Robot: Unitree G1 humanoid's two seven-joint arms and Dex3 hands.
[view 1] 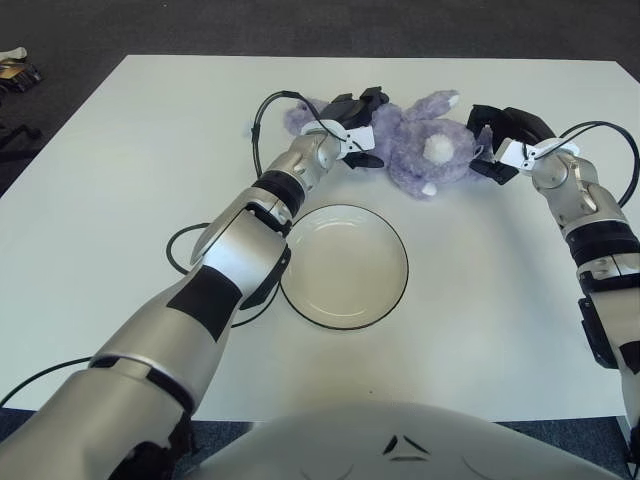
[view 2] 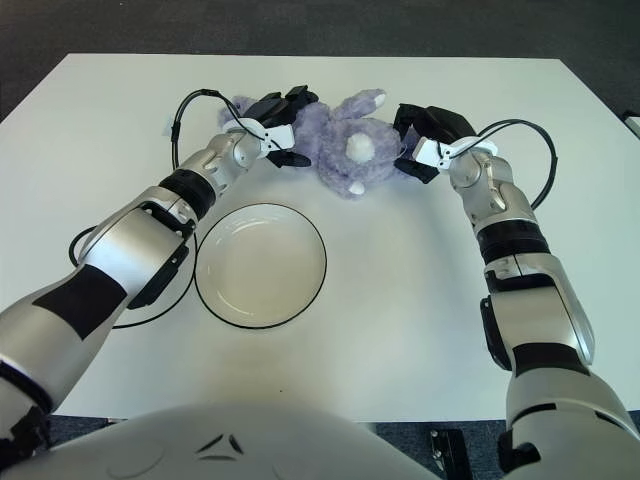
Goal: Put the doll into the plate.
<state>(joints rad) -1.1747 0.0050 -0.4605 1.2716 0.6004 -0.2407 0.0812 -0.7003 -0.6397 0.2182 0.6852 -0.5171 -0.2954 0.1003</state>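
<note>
Sitting nearest the robot's body on the white worktop [view 1: 480,300] is the plate [view 1: 344,266], round, shallow and pale with a dark rim, with nothing in it. A black cable [view 1: 185,250] loops on the worktop just to the plate's left, passing under the left forearm. Beyond the plate, toward the far edge of the worktop, lies the doll [view 1: 420,150], a fuzzy lavender stuffed animal with a white tail patch facing up, stretched out sideways and well apart from the plate. The left hand [view 1: 358,120] reaches across to the doll's left end, its dark fingers [view 1: 366,99] spread open over and under the plush there. The right hand [view 1: 497,140] comes in from the other side and meets the doll's right end, its dark fingers [view 1: 488,115] bent around the fur, so the toy sits between the two hands. The doll appears to lie on the worktop, though whether it is touching the surface cannot be told. At the far left, off the worktop on the dark floor, some small clutter [view 1: 15,68] shows.
</note>
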